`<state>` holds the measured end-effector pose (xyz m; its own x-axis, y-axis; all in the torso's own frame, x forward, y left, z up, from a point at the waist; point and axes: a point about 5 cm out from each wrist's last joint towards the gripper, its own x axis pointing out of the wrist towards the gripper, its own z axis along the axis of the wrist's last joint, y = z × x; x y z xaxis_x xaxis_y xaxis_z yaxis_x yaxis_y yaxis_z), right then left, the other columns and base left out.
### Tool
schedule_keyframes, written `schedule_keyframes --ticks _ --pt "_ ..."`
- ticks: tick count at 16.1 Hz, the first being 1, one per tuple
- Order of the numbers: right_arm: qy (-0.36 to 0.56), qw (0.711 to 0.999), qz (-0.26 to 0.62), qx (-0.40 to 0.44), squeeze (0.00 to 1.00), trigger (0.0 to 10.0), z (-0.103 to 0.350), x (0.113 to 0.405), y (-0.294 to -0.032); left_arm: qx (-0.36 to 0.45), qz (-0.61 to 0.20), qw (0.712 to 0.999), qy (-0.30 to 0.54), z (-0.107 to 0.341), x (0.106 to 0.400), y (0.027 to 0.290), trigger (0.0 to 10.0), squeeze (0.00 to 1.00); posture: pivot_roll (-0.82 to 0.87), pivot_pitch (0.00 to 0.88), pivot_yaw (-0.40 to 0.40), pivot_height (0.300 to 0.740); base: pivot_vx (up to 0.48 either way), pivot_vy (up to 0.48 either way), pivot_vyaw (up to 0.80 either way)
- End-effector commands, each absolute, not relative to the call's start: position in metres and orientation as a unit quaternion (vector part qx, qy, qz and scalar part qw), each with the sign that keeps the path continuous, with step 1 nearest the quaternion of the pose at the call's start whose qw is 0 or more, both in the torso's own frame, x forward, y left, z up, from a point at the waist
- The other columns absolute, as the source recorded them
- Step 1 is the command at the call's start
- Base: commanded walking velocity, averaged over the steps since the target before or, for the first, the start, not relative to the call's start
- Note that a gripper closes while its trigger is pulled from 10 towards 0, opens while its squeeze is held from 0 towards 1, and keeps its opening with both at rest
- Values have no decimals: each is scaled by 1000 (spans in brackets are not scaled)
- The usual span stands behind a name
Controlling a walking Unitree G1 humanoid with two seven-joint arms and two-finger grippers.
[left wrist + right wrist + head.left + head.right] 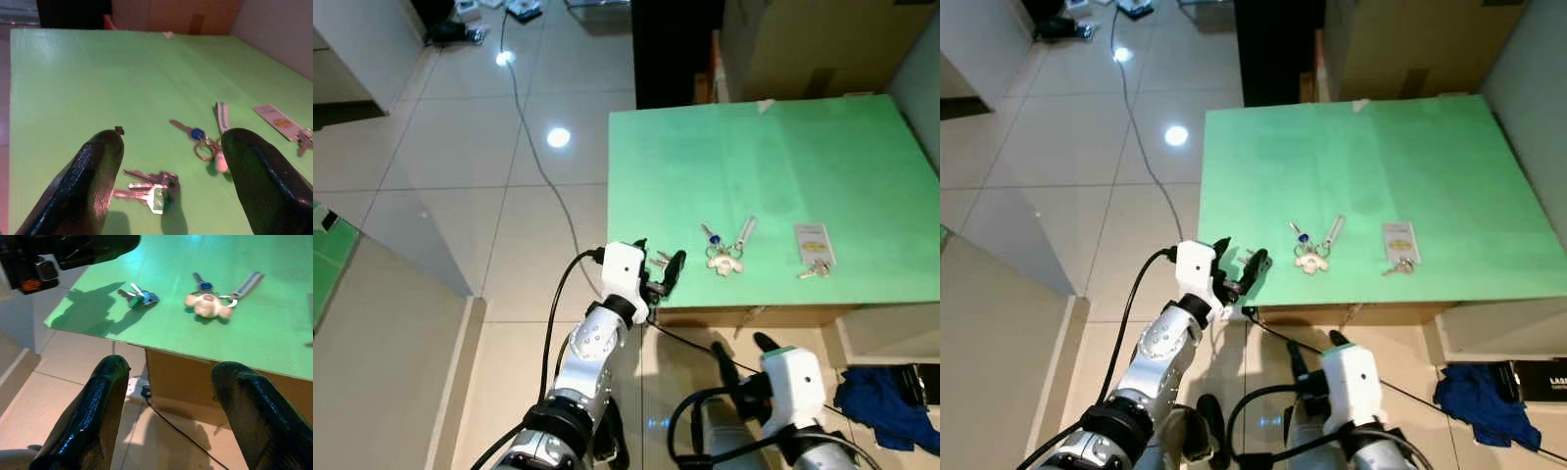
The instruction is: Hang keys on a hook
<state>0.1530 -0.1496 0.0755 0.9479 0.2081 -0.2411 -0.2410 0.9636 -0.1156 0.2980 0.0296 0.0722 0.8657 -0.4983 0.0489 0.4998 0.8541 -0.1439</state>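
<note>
Left gripper (660, 271): jaws spread wide and empty, poised at the near-left corner of the green table (685, 157), lined up on the small key bunch (151, 188)
Right gripper (168, 396): open, empty, held low before the table edge
Other keys: toy-charm set (722, 257) and tagged set (814, 250) lie further right
Hook: none can be made out
</note>
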Motion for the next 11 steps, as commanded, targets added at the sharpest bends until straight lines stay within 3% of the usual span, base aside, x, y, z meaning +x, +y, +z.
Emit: schedule_keyframes --ticks 1,7,11 --pt "120 985 106 -66 0 10000 75 152 -151 -82 -267 960 27 63 290 16 10000 0 -339 228 88 732 0 0 0" --pt "127 985 101 -64 0 10000 77 141 -148 -65 -290 952 78 52 284 -4 10000 0 -355 303 86 732 0 0 0" --pt "135 982 113 -62 0 10000 76 135 -141 -59 -265 959 76 71 309 -8 10000 0 -378 299 93 732 0 0 0"
